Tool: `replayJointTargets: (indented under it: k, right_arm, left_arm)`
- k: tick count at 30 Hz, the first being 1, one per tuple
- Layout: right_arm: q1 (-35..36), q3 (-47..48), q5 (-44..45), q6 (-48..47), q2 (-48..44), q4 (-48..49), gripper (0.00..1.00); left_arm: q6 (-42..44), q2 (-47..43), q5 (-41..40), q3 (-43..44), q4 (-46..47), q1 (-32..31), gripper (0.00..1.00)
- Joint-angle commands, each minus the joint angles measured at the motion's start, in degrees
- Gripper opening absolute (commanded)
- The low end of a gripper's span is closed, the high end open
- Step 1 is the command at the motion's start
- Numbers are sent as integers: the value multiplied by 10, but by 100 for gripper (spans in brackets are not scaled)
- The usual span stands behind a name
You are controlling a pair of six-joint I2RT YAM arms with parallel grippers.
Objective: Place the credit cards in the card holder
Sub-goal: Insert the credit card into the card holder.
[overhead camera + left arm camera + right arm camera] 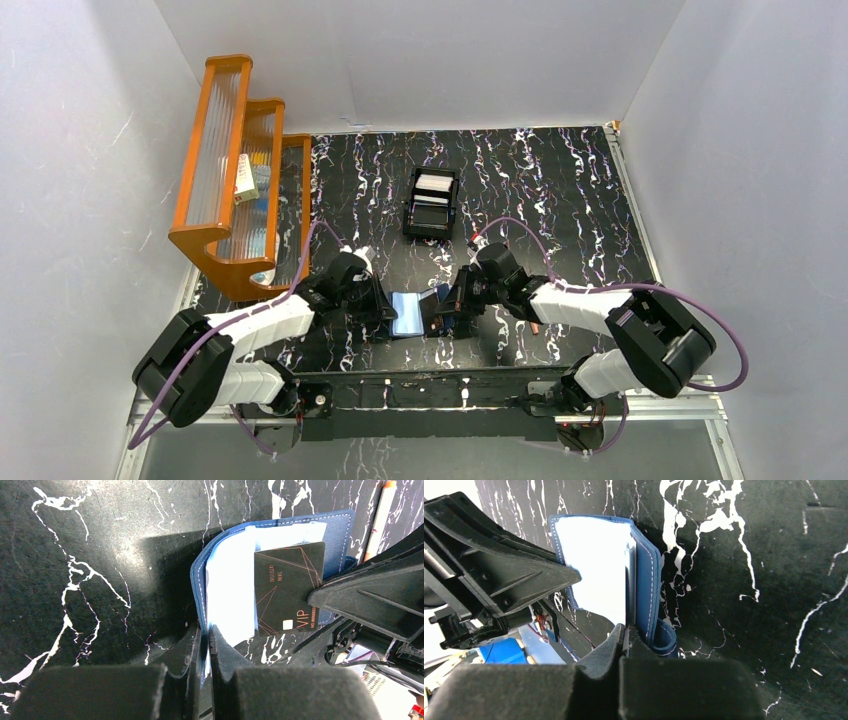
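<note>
the black card [287, 592] reads "vip" in copper letters, with "no 8888…" alongside; its smaller print is illegible.

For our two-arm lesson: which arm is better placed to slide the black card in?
Right. The right jaws press the black card against the open card holder; the left jaws only clamp its edge.

the navy card holder [414, 312] lies spread open near the front edge of the table [560, 200], pale blue lining up, white stitching along its rim. a black card [287, 590] with thin copper lines and "vip" lettering sits tilted across that lining, one end overhanging. pale cards [433, 183] sit in the black box [410, 205] farther back.
</note>
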Motion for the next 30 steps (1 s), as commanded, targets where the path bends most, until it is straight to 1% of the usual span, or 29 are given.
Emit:
replayJointTargets:
  k: [1, 7, 12, 22, 27, 30]
  right_arm:
    - [-6, -8, -25, 10, 6, 63, 0]
    - [-11, -26, -59, 29, 21, 128, 0]
    - [-13, -31, -69, 30, 34, 154, 0]
    - [-19, -34, -61, 18, 62, 176, 0]
    - [-19, -47, -59, 43, 71, 216, 0]
    - [-19, -54, -53, 59, 75, 234, 0]
  left_arm:
    - [15, 1, -10, -10, -13, 2, 3]
    - [22, 11, -6, -10, -9, 2, 2]
    - [23, 13, 1, -14, -2, 2, 2]
    - [26, 13, 15, -14, 9, 2, 3]
    - [15, 7, 28, -15, 15, 3, 4]
    - [-2, 1, 46, -22, 36, 2, 6]
